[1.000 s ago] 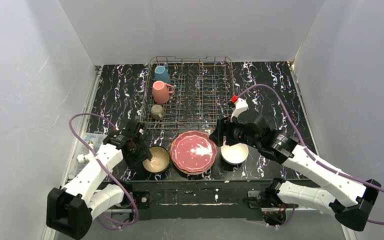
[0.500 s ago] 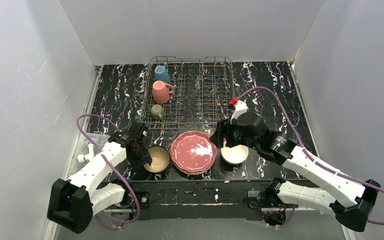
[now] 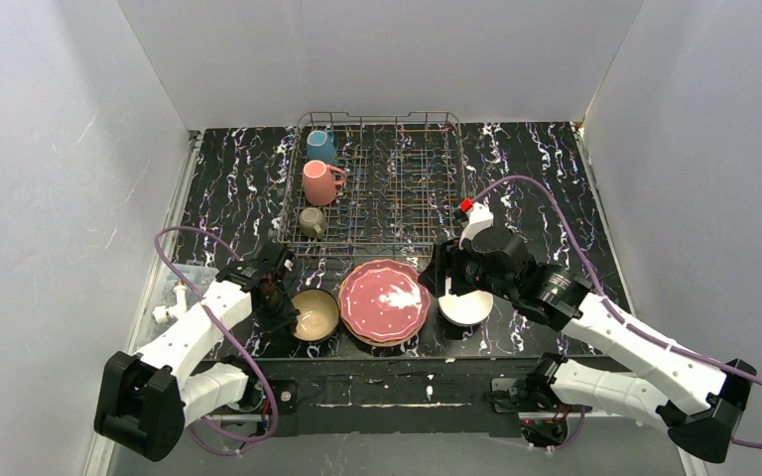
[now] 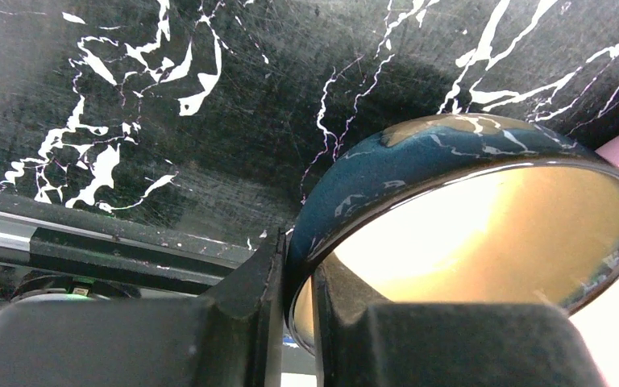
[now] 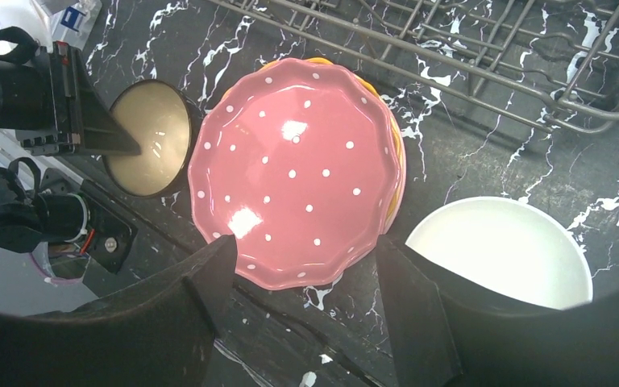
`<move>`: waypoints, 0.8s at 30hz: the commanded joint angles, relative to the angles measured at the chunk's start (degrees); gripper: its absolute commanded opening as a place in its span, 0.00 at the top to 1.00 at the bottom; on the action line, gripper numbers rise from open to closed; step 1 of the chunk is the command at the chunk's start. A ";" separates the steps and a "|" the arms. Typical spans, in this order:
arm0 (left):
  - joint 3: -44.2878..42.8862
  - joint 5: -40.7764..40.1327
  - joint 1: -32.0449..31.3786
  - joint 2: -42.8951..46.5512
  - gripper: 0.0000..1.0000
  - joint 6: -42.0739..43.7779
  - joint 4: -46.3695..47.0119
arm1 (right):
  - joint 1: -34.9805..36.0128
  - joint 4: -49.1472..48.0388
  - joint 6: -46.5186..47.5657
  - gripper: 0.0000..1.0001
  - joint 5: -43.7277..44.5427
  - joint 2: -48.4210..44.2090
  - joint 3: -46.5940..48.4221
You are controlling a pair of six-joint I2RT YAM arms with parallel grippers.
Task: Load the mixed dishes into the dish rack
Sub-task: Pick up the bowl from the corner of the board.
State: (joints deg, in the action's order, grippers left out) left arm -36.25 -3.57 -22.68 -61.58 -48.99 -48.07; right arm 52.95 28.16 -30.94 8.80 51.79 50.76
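Observation:
My left gripper is shut on the left rim of the dark-blue bowl, tan inside, one finger inside and one outside; the left wrist view shows the rim pinched between the fingers. The scalloped pink plate tops a stack with an orange plate under it. My right gripper is open and empty, hovering between the plate stack and the white bowl. The dish rack holds the teal mug, pink mug and olive-grey mug.
The rack's near wire wall runs just behind the plates. A clear plastic item lies at the table's left edge. The table's front edge is close below the bowls. Grey walls enclose three sides.
My left gripper has lowered onto the dark-blue bowl's rim and closed there. My right gripper has shifted slightly down over the white bowl.

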 commanded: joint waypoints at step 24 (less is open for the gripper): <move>-8.97 3.57 -0.23 9.31 1.00 9.27 -4.96 | 0.23 -1.71 -0.68 0.23 0.45 -1.41 -0.05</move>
State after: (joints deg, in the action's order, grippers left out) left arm -41.45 -2.07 -22.68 -55.92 -41.50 -51.68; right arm 52.95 28.16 -31.31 8.82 51.33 50.72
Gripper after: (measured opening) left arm 0.113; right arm 0.759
